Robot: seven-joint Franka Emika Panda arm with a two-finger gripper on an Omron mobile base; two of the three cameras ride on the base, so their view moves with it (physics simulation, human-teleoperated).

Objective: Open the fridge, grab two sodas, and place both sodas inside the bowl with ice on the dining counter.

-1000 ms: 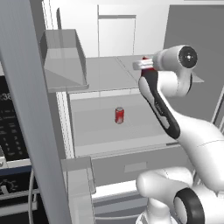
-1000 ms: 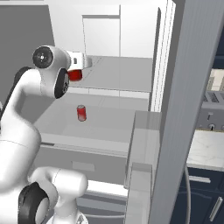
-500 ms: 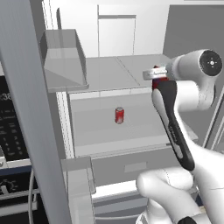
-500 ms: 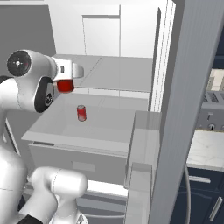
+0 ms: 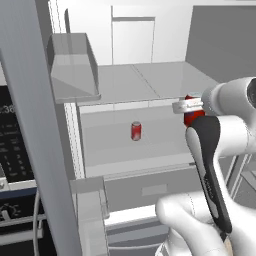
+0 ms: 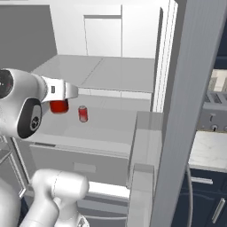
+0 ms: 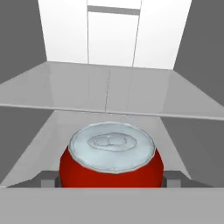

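Claw [image 7: 112, 181] clamped on red soda can [image 7: 111, 162], silver top facing hand camera, grey finger pads at both sides of can. In left base view held can [image 5: 192, 112] sits right of centre, at front of open fridge [image 5: 150, 75]. In right base view held can [image 6: 58, 106] sits left of centre under white wrist. 2nd soda can [image 5: 136, 130] upright on lower grey shelf [image 5: 125, 145], mid-frame, apart from held can. Upper shelf [image 7: 109, 92] spans frame above.
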